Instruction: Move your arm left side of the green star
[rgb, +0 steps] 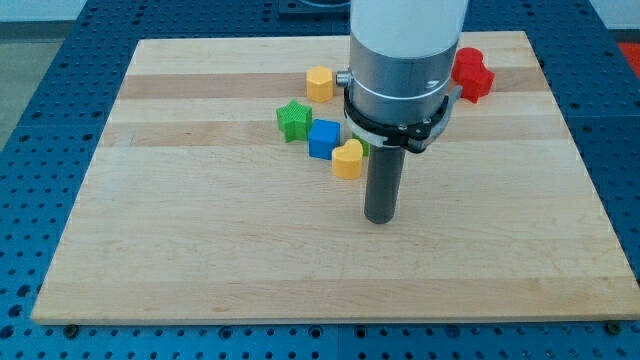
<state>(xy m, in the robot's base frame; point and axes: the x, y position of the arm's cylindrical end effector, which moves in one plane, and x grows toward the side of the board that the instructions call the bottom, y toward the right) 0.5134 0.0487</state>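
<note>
The green star lies on the wooden board above the middle, at the left end of a small cluster. A blue cube touches its lower right side. A yellow heart sits just right of the cube. My tip rests on the board below and to the right of the cluster, about a block's width below-right of the yellow heart and well right of the star.
A yellow hexagon block lies above the star. A red block sits at the view's upper right, partly behind the arm body. A sliver of green shows behind the rod.
</note>
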